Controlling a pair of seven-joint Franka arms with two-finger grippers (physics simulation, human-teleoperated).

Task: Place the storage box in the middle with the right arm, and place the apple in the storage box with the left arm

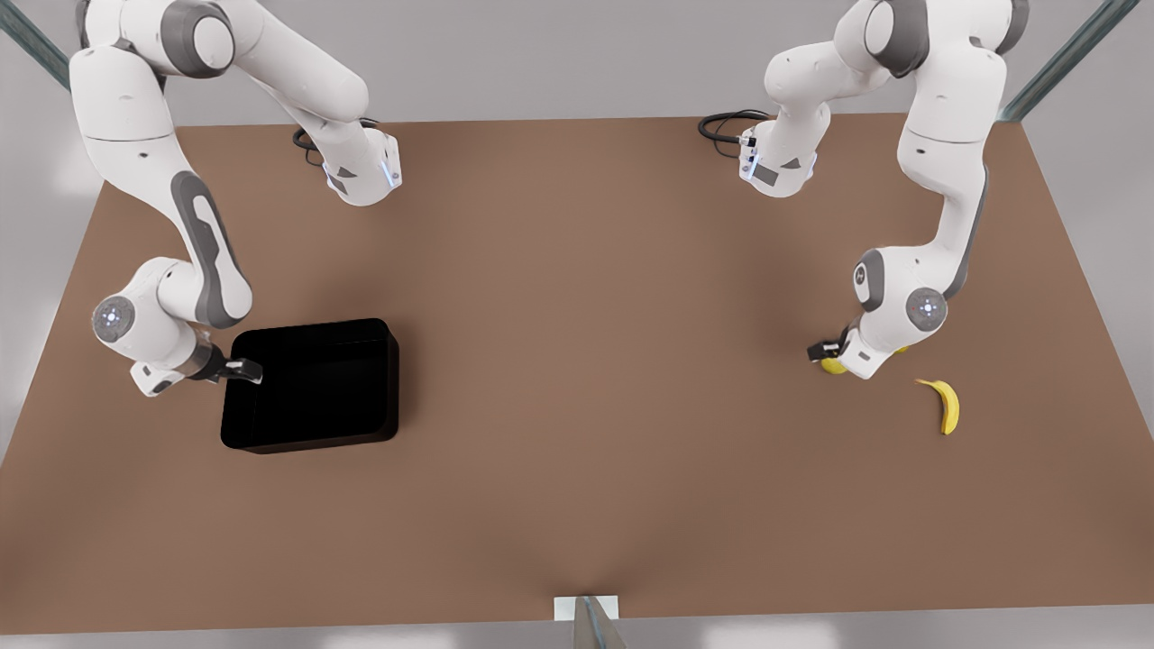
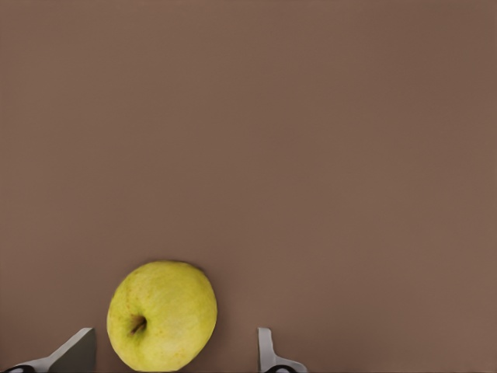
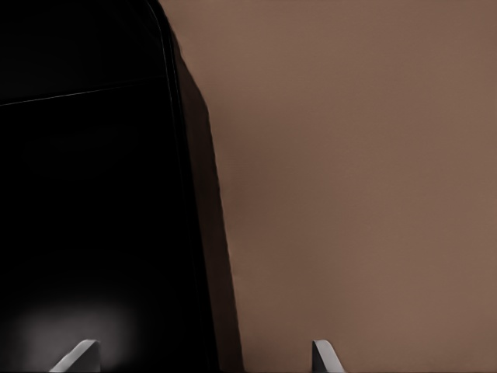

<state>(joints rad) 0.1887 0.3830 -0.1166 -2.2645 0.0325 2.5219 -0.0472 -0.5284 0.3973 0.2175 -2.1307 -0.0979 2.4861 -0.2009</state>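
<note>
Front view: box (image 1: 311, 386) on table (image 1: 577, 361) at 9 o'clock, right gripper (image 1: 242, 370) at its rim; left gripper (image 1: 831, 353) over apple (image 1: 834, 366) at 3, banana (image 1: 943, 404) nearby. Left wrist: fingers (image 2: 268, 351) spread wide, apple (image 2: 161, 315) between, ungripped. Right wrist: fingers (image 3: 324, 357) wide apart, straddling box (image 3: 85, 194) wall, holding nothing.

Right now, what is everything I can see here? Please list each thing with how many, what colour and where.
table: one, brown, under everything.
storage box: one, glossy black, on the front view's left, not in the middle.
apple: one, yellow-green, on the front view's right, between the left gripper's fingers.
banana: one, yellow, lying on the table at the front view's right, apart from the apple.
cables: two, black, by the arm bases.
right gripper: one, black, open, straddling the box's wall.
left gripper: one, black, open, low around the apple.
</note>
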